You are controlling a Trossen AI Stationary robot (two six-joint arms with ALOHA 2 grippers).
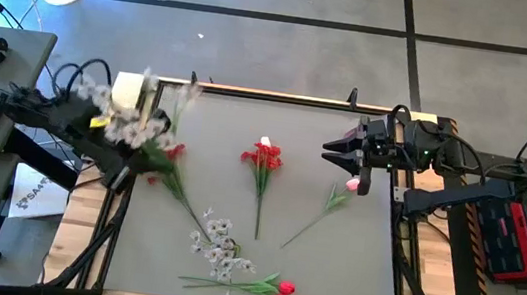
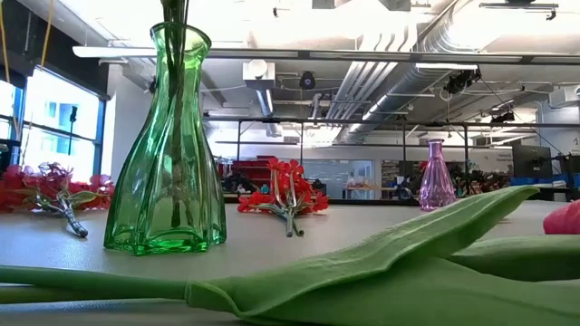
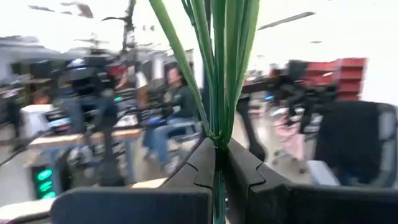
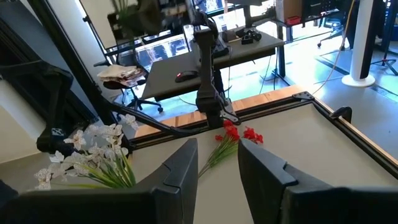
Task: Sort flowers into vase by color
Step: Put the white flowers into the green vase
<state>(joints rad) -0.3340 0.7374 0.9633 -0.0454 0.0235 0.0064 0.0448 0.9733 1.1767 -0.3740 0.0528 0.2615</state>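
While the left gripper (image 3: pixel 217 171) clamps white flower stems (image 3: pixel 214 68) near the table's (image 1: pixel 349 269) left edge, the right gripper (image 4: pixel 217 165) hovers part-open, empty.

White spray (image 1: pixel 131 116) motion-blurred, left side

Two dark, near-black jointed arms; right gripper (image 4: pixel 217 165) with matte angular black fingers (image 4: pixel 177 174), stepped inner edges; black cables looped at the wrist.

Your left gripper (image 3: pixel 217 163) sits at the table's far-left edge, fingers clamped tight. Your right gripper (image 1: pixel 336 149) hangs at the far-right edge, arm reaching inward, fingers (image 4: pixel 180 171) parted and empty.
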